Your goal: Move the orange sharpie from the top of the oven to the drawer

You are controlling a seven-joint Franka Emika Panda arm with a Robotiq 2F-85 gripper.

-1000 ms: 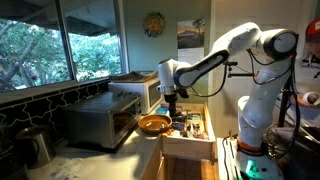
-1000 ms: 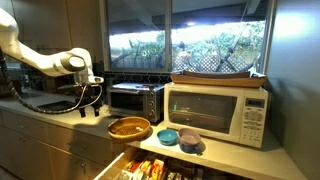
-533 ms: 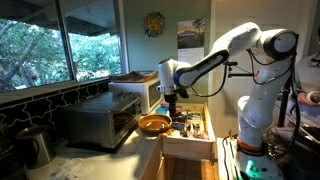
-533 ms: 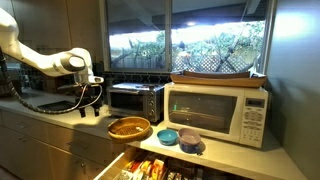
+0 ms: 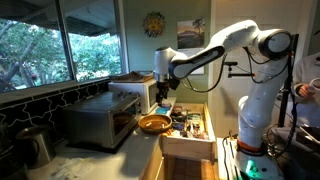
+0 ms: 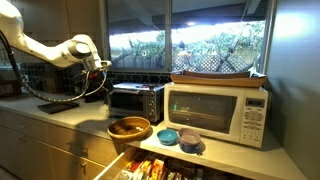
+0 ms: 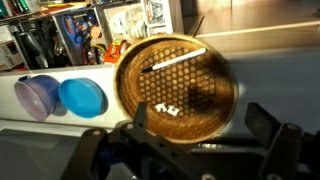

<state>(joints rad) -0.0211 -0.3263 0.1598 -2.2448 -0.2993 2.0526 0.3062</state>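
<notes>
The bench [image 5: 95,158] is crowded. The drawer [image 5: 190,135] stands pulled out and full of clutter, so anything I release there could bounce off its contents. The oven [image 6: 135,100] sits close by my arm, and a careless swing could clip it. The woven bowl [image 7: 175,85] lies right beneath the claw [image 7: 200,113], which is spread wide and gripping nothing. I cannot find the orange sharpie in any view, so I risk reaching blind.

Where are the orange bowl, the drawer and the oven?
orange bowl [image 6: 129,127]: an exterior view, on its woven inside.
drawer [image 5: 188,149]: an exterior view, on its wooden front wall.
oven [image 6: 132,103]: an exterior view, on its door.
</notes>
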